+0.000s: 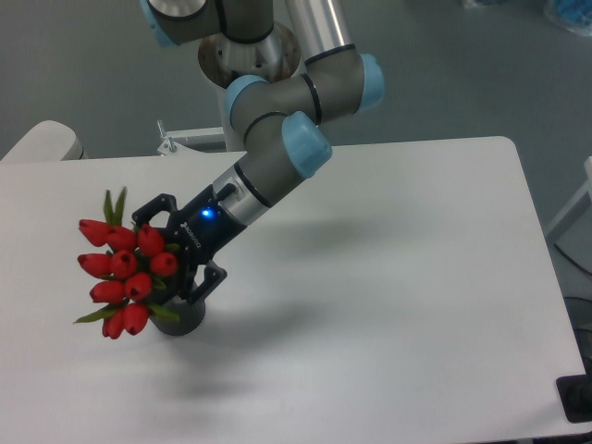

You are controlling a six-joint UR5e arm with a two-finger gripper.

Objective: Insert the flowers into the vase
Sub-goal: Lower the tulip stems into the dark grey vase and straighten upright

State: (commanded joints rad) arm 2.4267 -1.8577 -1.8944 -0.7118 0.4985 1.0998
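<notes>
On the left of the white surface (388,277) the flowers (125,275) leaned out over the vase (185,317), while the hand (176,250), fingers spread wide around the stems, seemed mid-release, so backing away cleanly looked next.

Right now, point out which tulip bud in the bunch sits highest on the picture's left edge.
It is the red bud at the upper left of the flowers, just below the upright green leaves; the other buds lie lower or nearer the tool.
</notes>
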